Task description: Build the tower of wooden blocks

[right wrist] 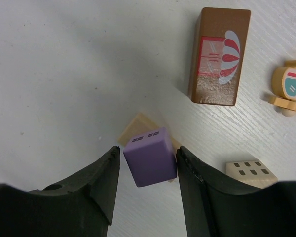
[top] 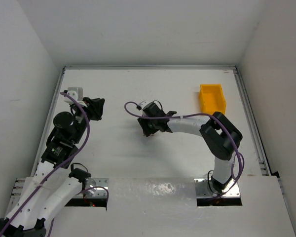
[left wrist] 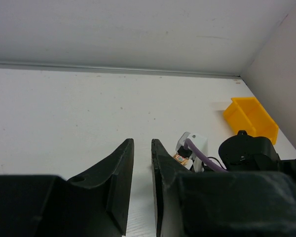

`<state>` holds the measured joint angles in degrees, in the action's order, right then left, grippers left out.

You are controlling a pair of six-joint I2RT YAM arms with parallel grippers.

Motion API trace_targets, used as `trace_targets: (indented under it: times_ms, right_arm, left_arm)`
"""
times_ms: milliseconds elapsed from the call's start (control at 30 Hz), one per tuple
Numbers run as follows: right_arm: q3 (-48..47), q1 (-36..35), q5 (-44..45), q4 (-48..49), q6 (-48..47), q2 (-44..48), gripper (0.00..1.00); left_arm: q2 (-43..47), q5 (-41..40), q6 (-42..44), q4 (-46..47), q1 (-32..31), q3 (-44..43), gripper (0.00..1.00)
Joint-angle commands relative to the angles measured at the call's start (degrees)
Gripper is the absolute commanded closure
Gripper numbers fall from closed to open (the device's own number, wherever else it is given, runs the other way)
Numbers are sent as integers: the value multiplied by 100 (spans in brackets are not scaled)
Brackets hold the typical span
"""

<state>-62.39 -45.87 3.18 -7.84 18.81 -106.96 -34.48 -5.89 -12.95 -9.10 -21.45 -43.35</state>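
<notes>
The right gripper flanks the purple block, grip not yet certain; light, hard and slick, it probably wants squeezing squarely across its flat sides.

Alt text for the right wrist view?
A purple block sits between the black fingers of the right gripper, atop a pale tan block. Nearby lie a brown block with a painted awning, a painted tan figure and a pale windowed block.

No legible text, numbers or brand names anywhere. Brown block carries a red-and-white printed picture only, no lettering.
</notes>
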Motion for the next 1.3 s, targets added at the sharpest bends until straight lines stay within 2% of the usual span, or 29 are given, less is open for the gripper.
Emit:
trace_targets:
  times_ms: [0, 167, 233, 367, 467, 600, 633, 700, 733, 967, 1100, 1267]
  right_arm:
    - [-247, 25, -265, 19, -421, 131, 51]
    - [-388, 25, -300, -200, -878, 131, 51]
    - [-466, 25, -300, -358, -1019, 166, 46]
    - [-406, 16, -186, -359, -1081, 350, 26]
    - [-327, 16, -133, -324, -1098, 465, 25]
    - [-379, 16, -133, -385, -1143, 378, 35]
    - [-397, 25, -168, -385, -1143, 351, 41]
    - [-423, 16, -212, -359, -1151, 298, 46]
    - [-440, 16, -239, -359, -1160, 272, 52]
    - [-581, 25, -204, -579, -1362, 175, 54]
    - [-608, 52, -300, -614, -1555, 140, 60]
    - [-687, 95, -529, -728, -1784, 61, 58]
  left_arm:
    - [55, 62, -23, 242, -34, -15, 81]
    - [47, 62, -23, 242, -43, -15, 81]
    - [47, 70, -23, 234, -34, -15, 81]
    - [38, 62, -23, 242, -34, -15, 81]
    - [38, 62, -23, 242, -34, -6, 81]
    - [29, 79, -23, 251, -34, -15, 81]
    - [29, 79, -23, 242, -34, -7, 81]
    - [29, 79, -23, 251, -34, -6, 81]
    - [29, 71, -23, 242, -34, -6, 81]
    - [38, 79, -23, 242, -34, -15, 81]
    - [38, 79, -23, 242, -34, -15, 81]
    - [29, 79, -23, 242, -34, -6, 81]
